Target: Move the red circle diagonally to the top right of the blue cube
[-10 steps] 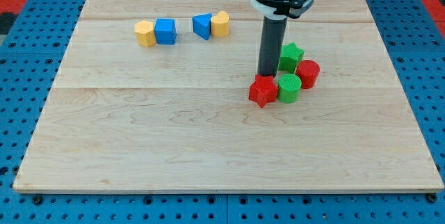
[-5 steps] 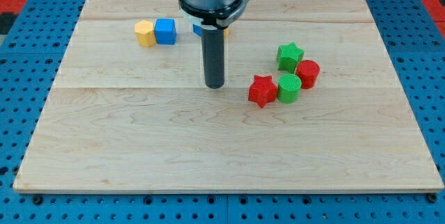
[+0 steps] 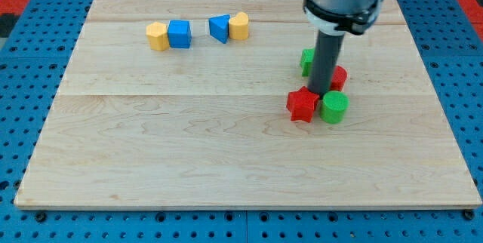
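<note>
The red circle [image 3: 339, 78] lies right of centre, partly hidden behind my rod. My tip [image 3: 321, 92] stands just left of it, between the red star [image 3: 302, 105] and the green cylinder [image 3: 333, 108], at their upper edges. The green star [image 3: 307, 61] shows only partly behind the rod. The blue cube [image 3: 179, 34] sits far off at the upper left, touching a yellow block [image 3: 157, 36] on its left.
A blue triangular block [image 3: 219, 28] and a yellow block [image 3: 239, 26] touch each other at the upper middle. The wooden board [image 3: 226, 160] lies on a blue pegboard.
My rod swung left to mid-board and came back right into the cluster. The red star and the green cylinder have shifted right and down a little.
</note>
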